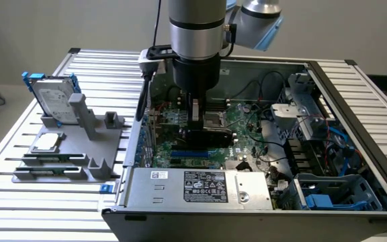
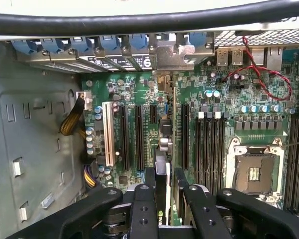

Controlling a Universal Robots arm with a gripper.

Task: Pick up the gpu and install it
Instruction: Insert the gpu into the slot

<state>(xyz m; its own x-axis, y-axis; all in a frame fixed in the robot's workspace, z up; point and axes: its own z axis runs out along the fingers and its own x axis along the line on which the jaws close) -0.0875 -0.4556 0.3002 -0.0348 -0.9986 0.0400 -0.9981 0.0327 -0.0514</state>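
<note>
Firmly, the fingers [image 2: 142,211] pinch the gpu [image 2: 162,174] edge-on, upright over the motherboard [image 2: 134,85] inside the case [image 2: 30,139].

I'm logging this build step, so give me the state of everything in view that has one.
gpu: gripped, upright on edge over the motherboard; seating cannot be told.
gripper: shut on the gpu.
computer case: lying on its side, open.
processor socket: bare, no cooler.
hard drive: standing on edge in the grey holder, outside the case.
</note>
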